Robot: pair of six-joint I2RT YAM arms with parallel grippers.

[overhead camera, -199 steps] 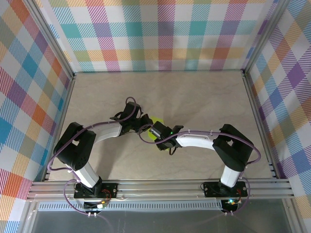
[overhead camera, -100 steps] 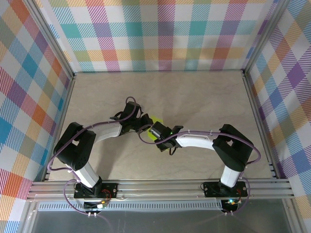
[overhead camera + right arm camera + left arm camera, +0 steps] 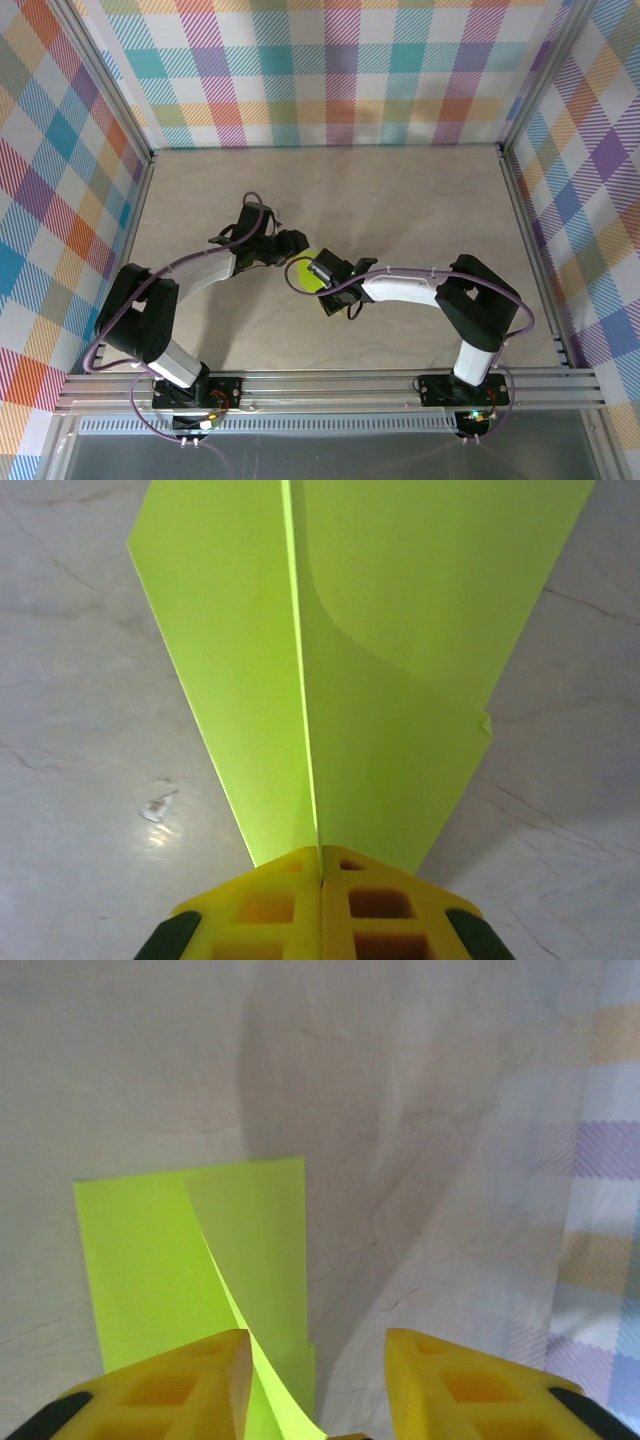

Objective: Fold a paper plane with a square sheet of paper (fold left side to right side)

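two grippers meet at the lime paper sheet, folded on the table: my right gripper is clenched on its narrow end, and my left gripper, just left of the right gripper, stands released, jaws clear of a lifted flap edge. i judge the left-to-right fold half done; next, the left must press that flap flat.

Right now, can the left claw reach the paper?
Probably yes: the left claw is open and the paper lies just beyond and below its jaws, with nothing in the way. The right claw is shut on the paper.
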